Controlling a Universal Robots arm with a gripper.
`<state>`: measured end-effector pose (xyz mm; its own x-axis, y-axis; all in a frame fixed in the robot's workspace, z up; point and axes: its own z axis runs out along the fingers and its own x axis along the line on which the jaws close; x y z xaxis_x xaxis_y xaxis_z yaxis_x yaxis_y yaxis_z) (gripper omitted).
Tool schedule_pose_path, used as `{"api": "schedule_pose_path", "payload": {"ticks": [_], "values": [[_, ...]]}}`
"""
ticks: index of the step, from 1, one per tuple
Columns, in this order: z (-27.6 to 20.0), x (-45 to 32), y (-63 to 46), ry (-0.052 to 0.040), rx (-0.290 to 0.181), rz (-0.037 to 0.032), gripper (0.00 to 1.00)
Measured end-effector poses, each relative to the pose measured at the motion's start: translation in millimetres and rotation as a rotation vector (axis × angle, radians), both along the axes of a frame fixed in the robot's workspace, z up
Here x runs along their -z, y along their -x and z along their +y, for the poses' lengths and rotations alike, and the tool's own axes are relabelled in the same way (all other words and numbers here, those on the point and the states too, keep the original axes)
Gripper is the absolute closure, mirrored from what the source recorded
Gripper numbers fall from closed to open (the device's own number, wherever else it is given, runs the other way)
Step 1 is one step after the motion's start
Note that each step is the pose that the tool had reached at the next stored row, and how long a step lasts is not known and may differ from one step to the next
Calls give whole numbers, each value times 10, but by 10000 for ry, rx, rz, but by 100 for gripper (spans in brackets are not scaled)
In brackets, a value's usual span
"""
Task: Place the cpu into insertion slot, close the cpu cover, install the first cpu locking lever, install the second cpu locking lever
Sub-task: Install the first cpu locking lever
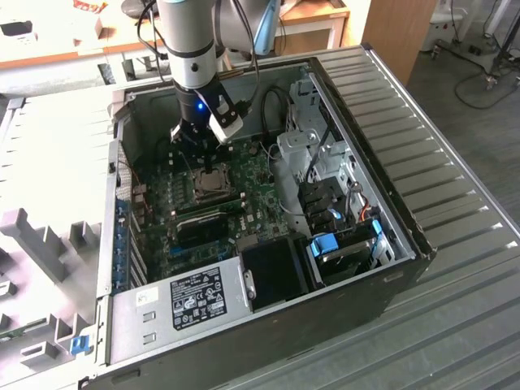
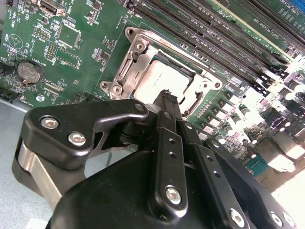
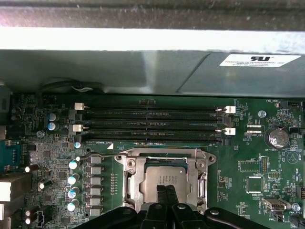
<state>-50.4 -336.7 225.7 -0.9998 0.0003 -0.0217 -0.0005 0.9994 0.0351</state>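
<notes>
The gripper [image 3: 165, 191] hung with its jaws pressed together (nothing between them) close over the cpu [image 3: 162, 176], which lay framed by the closed cpu cover [image 3: 129, 164].

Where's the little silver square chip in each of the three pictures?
Exterior view: the cpu sits on the green board, under the tool.
Second wrist view: the cpu lies inside the cpu cover, beyond the tool.
First wrist view: the cpu, same cover, beyond the tool.
Shared landmark: the long black memory slots beside the cover.
</notes>
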Motion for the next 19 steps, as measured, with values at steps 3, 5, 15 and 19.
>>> {"api": "schedule_pose_path", "payload": {"ticks": [3, 5, 15, 19], "values": [[0, 0, 6, 2, 2, 1, 90], [0, 4, 16, 1, 0, 1, 90], [0, 13, 181, 0, -1, -14, 90], [0, 14, 266, 0, 0, -37, 90]]}}
